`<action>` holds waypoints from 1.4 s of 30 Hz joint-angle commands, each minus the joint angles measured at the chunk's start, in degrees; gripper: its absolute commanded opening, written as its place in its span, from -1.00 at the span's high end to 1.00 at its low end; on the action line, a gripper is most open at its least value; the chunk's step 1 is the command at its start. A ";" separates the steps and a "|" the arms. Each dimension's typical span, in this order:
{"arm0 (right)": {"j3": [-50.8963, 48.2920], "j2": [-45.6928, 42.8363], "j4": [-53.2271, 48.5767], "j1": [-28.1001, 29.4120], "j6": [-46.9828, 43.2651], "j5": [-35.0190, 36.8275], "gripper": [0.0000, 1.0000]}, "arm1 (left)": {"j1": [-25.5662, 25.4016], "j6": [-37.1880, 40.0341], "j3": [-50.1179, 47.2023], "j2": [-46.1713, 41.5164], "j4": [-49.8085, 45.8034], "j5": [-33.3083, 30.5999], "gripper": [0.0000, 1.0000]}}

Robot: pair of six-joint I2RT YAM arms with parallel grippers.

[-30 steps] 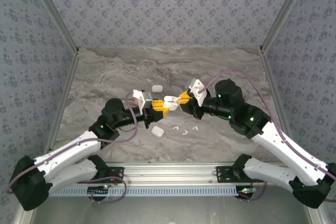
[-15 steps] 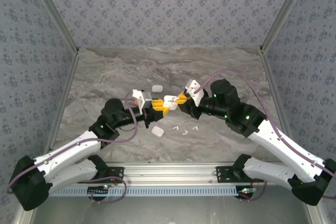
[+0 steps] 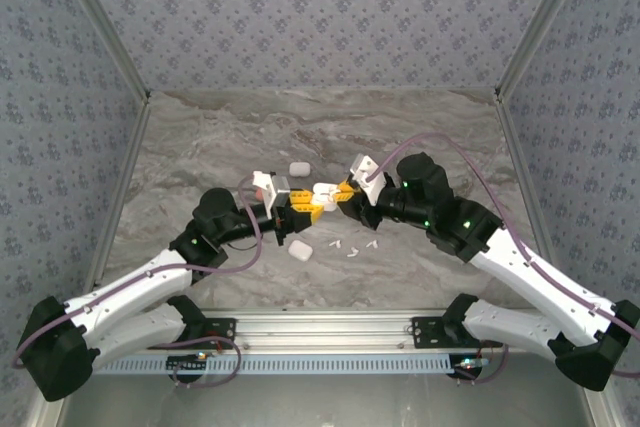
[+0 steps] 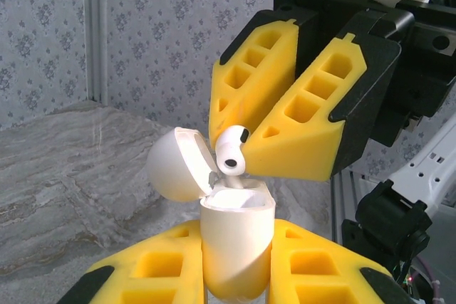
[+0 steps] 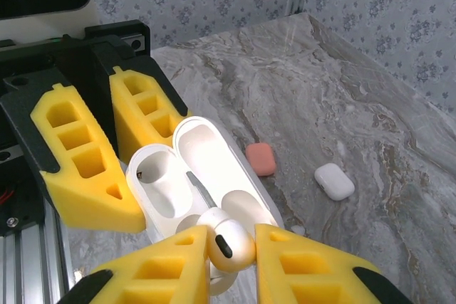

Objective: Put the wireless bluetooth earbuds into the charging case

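Observation:
In the left wrist view my left gripper (image 4: 237, 272) is shut on the body of an open white charging case (image 4: 237, 236), held upright with its lid (image 4: 178, 165) tipped back to the left. Just above the case's opening sits a white earbud (image 4: 231, 149), its stem pointing down into the case. My right gripper (image 5: 231, 247) has its fingers around that earbud (image 5: 229, 240). In the right wrist view one socket of the case (image 5: 160, 179) is empty. From the top camera both grippers meet at the case (image 3: 323, 195) above the table's middle.
Several loose white earbuds (image 3: 352, 247) lie on the marble table (image 3: 430, 137) in front of the grippers. Closed white cases rest at the back (image 3: 299, 168) and the front (image 3: 300, 250). A coral-red case (image 5: 261, 159) and a white case (image 5: 334, 181) lie beyond the held one.
The right arm has edged left toward the left gripper, bringing the earbud closer over the open case. The left arm has stayed put.

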 commanded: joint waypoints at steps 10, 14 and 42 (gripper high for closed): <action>-2.40 -2.24 0.19 -3.72 3.16 -10.51 0.39 | -0.36 -0.50 2.31 -1.08 3.99 1.00 1.00; -1.39 -2.50 0.58 -5.18 4.61 -12.71 0.08 | -0.39 -0.33 2.31 -1.10 3.99 1.01 1.00; -21.72 7.60 -7.35 -16.00 40.40 9.02 -0.11 | -0.44 4.34 -1.21 -8.31 -4.89 -9.13 1.00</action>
